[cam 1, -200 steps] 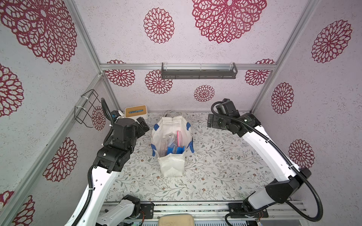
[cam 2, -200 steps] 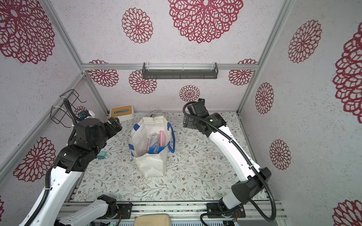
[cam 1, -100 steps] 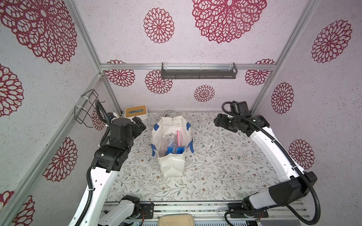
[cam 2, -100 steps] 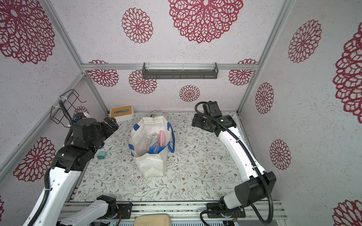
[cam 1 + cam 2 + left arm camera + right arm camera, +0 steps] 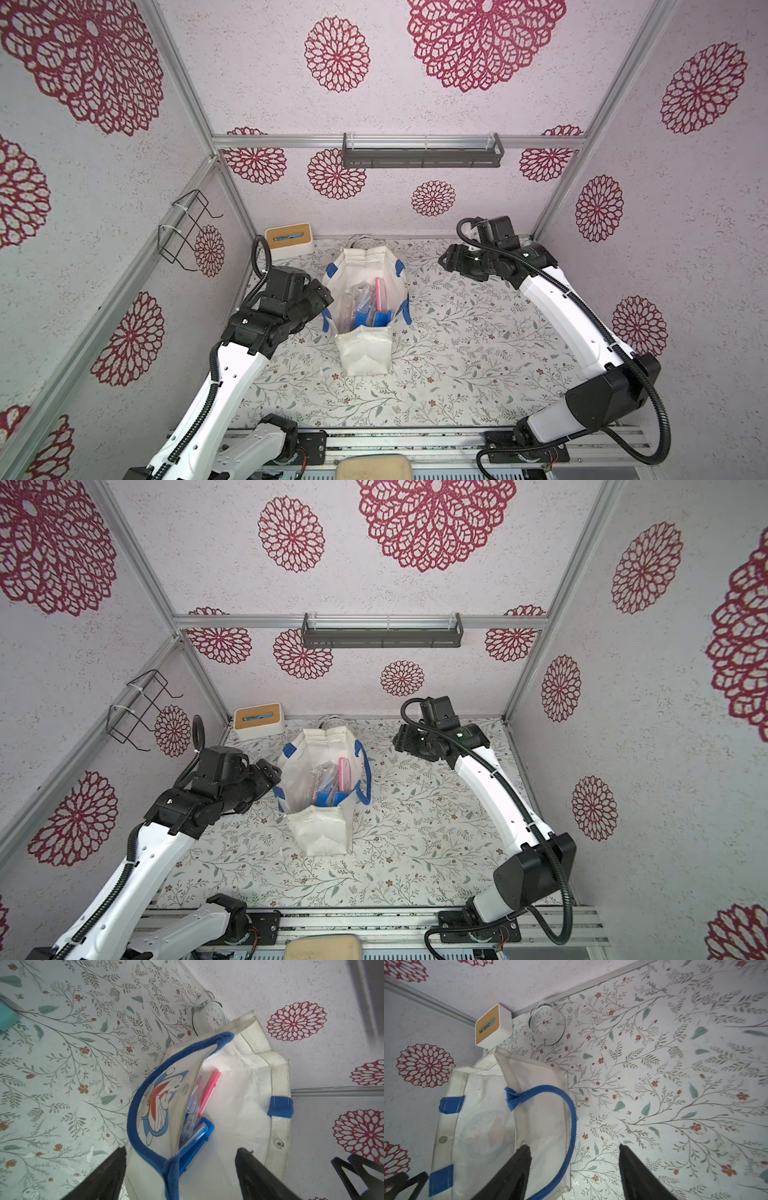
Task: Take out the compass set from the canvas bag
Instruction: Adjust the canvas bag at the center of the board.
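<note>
Floral table (image 5: 478, 353): clock (image 5: 547, 1022) (behind canvas bag (image 5: 365, 357))

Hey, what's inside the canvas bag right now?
The canvas bag stands open. Inside are a pink flat case, clear plastic packets and a blue case. Their lower parts and the bag's bottom are covered.
</note>
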You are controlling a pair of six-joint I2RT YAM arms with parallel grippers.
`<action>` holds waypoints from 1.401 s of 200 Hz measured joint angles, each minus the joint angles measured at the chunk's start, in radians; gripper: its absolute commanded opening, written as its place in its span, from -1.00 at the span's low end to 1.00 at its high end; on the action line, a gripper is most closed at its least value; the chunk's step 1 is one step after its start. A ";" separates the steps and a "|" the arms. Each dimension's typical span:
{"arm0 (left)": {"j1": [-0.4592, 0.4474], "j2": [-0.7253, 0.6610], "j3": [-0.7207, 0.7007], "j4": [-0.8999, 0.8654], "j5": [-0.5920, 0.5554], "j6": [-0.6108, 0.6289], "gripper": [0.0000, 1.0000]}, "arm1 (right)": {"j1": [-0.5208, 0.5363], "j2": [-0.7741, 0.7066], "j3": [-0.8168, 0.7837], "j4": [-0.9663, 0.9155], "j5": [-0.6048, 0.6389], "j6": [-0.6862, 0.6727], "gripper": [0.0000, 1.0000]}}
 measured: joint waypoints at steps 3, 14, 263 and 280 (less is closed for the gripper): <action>-0.005 0.001 0.000 -0.001 0.002 -0.002 0.72 | 0.004 0.003 0.000 0.001 -0.005 0.000 0.30; -0.024 0.009 0.000 -0.002 0.008 -0.010 0.69 | 0.030 0.024 0.000 0.010 -0.029 0.009 0.27; 0.058 0.327 0.119 -0.002 0.073 0.130 -1.00 | 0.212 0.251 0.116 0.027 -0.083 0.111 -0.45; 0.058 0.373 0.191 -0.033 0.086 0.158 -1.00 | 0.213 0.251 0.116 0.029 -0.084 0.117 -0.58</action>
